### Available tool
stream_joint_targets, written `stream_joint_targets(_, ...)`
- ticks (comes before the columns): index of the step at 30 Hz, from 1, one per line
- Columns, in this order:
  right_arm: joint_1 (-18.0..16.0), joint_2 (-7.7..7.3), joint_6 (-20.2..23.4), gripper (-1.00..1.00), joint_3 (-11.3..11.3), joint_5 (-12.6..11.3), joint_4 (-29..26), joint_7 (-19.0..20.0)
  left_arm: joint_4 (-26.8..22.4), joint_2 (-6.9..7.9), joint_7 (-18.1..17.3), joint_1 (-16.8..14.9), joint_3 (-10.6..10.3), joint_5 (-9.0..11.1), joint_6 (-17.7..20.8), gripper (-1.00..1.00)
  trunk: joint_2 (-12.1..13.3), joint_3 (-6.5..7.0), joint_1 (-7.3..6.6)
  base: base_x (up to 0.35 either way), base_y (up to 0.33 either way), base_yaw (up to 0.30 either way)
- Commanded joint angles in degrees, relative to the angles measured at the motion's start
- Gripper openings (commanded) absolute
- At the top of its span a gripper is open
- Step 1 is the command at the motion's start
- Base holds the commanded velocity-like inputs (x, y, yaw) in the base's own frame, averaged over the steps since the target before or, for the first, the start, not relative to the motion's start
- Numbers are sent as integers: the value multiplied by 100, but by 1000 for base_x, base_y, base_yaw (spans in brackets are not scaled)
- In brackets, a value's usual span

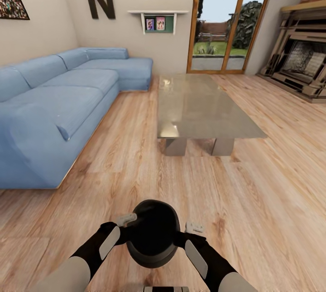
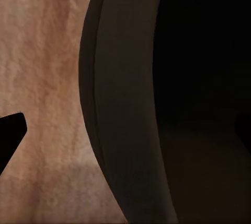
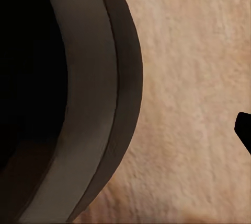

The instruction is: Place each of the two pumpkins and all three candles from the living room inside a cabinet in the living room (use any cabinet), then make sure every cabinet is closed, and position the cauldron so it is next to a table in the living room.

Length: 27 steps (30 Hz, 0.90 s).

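both arms reach forward and bend inward at the bottom of the head view, dark forearms with grey panels converging on the cauldron [image 1: 153,233]. the left gripper [image 1: 127,220] sits against the pot's left side near the rim, and the right gripper [image 1: 194,227] sits against its right side, so the pot is carried between the two, above the wooden floor [image 1: 253,201]. how the jaws of either gripper stand cannot be told: the fingers are mostly hidden behind the pot's bulge, and it is unclear whether each pair pinches the rim or only presses on the wall.

in the left wrist view the cauldron's thick matte rim [image 2: 123,109] curves across the frame with the dark hollow beside it, and one black fingertip [image 2: 10,130] shows at the edge over the floor. the right wrist view shows the same band of rim [image 3: 97,93], with a dark finger tip [image 3: 244,130] at the frame's edge.

the cauldron's mouth faces up and its inside reads as plain black; no contents can be made out.

the table [image 1: 199,106] stands ahead, well apart from the pot, its grey glass top on two blocky supports. a blue sofa [image 1: 54,101] runs along the table's left side, glass doors [image 1: 228,20] stand beyond its far edge, and a fireplace [image 1: 301,60] lies off its far right corner.
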Motion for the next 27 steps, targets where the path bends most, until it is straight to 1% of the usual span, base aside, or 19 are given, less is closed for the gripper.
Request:
stream_joint_targets(1,-3,-5,15,100,34,-51,-12,-48,-10,8,-28,-2,-31,55,18,100,-4,-28,1,0,0,0)
stream_joint_targets(3,-3,-5,15,100,35,-50,-14,-46,-10,25,-266,-2,-35,39,22,100,-5,-50,4,0,0,0)
stream_joint_targets(5,-4,-5,15,100,35,-51,-14,-45,-10,40,-398,-2,-38,27,23,100,-5,-50,4,0,0,0)
stream_joint_targets(7,-5,-5,15,100,35,-49,-15,-43,-10,48,-449,-2,-38,18,23,100,-5,-50,4,0,0,0)
stream_joint_targets(17,-3,-5,-17,100,35,-54,25,-47,-10,72,-486,-2,-33,-4,21,100,-5,-50,4,0,0,0)
stream_joint_targets(23,-7,3,-223,100,35,-55,75,-51,-10,80,-486,-2,-31,-8,17,100,-5,-50,4,0,0,0)
stream_joint_targets(25,-11,5,-283,100,35,-55,156,-51,-10,80,-486,-2,-31,-8,16,100,-5,-50,4,0,0,0)
stream_joint_targets(27,-116,10,-473,100,31,-55,392,-51,-10,80,-486,-2,-31,-8,16,100,-5,-50,4,0,0,0)
